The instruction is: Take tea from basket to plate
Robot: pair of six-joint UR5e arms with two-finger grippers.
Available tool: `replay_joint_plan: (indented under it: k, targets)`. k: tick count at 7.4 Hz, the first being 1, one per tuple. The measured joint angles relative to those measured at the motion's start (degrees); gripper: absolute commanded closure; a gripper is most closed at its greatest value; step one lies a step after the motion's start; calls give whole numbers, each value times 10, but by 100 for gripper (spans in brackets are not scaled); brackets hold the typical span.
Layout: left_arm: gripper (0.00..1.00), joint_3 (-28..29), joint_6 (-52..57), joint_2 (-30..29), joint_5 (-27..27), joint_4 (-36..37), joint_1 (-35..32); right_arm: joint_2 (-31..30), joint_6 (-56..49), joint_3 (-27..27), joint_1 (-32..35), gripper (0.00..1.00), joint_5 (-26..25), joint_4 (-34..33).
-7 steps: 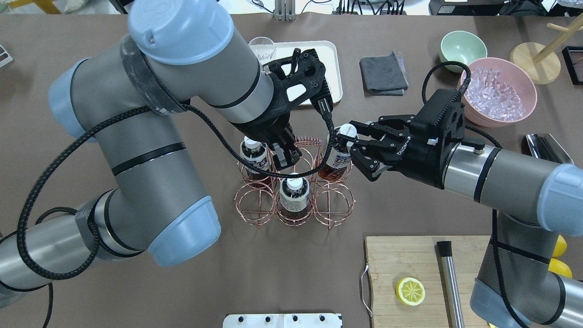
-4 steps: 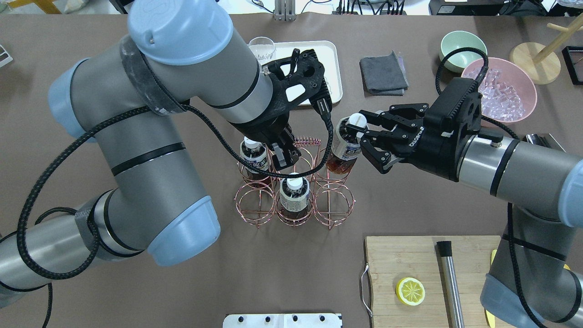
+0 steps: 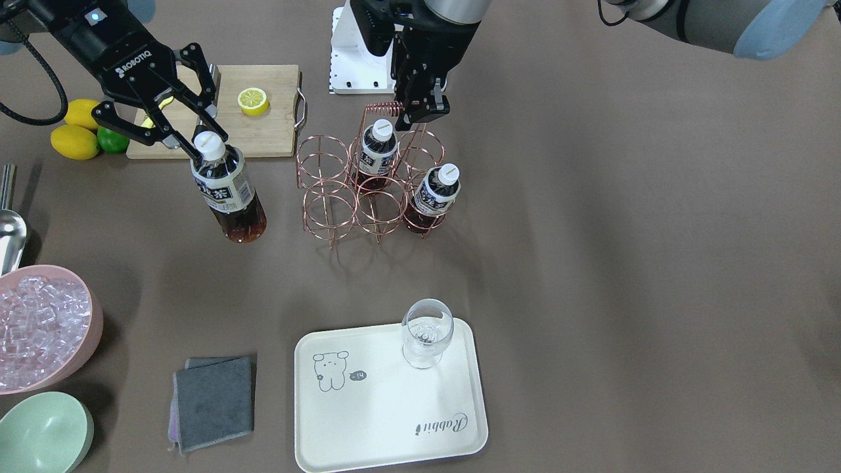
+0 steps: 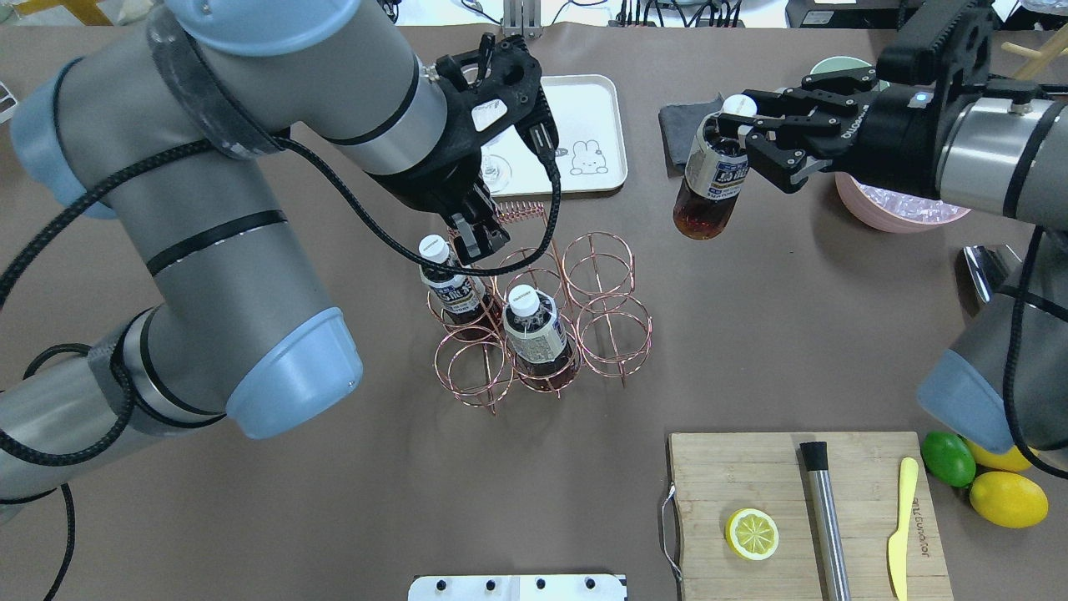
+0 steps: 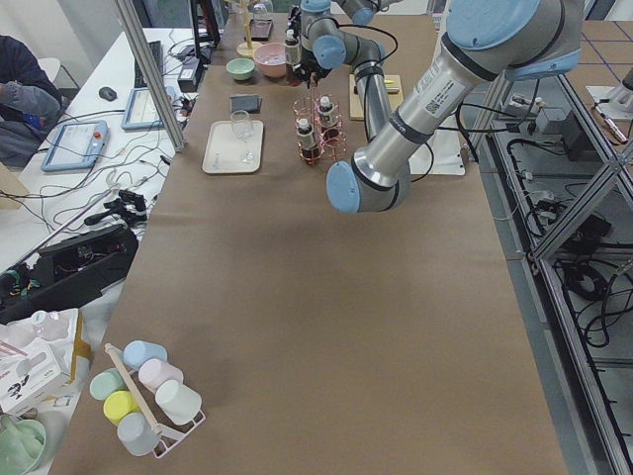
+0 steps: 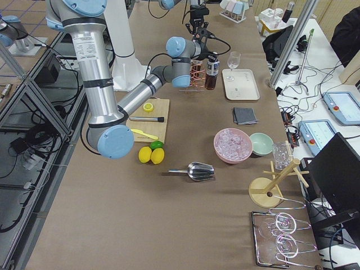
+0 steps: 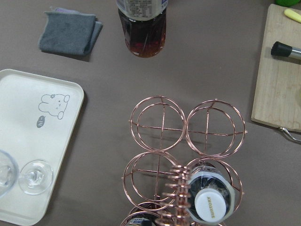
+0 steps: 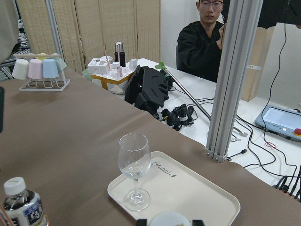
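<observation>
Right gripper (image 4: pixel 732 127) is squeezed tight on the neck of one tea bottle (image 4: pixel 707 179). I see the bottle held up and tipped a bit, well off to the side of the wire basket (image 7: pixel 163 128). It is well apart from the cream plate (image 3: pixel 394 420), where a stemmed glass (image 3: pixel 426 338) stands. Two more bottles (image 3: pixel 379 148) (image 3: pixel 437 190) sit in the basket. My left gripper (image 3: pixel 426 112) is right at the basket's coil handle (image 3: pixel 384 105). I cannot tell if it is pinching.

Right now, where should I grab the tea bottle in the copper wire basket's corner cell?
Grip the small clear tea bottle by its white-capped neck, from straight above: the copper wire basket rings its body, leaving only the top clear.
</observation>
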Motion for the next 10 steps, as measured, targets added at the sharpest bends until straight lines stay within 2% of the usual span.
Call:
replay_joint_plan:
  k: [4,10]
  targets:
    - [100,-5,1,-8,-27,45,-50,145,11,-167,17,100,5,-1]
    - [100,-6,12,-8,-77,78,-138,271,36,-330,21,100,-7,13]
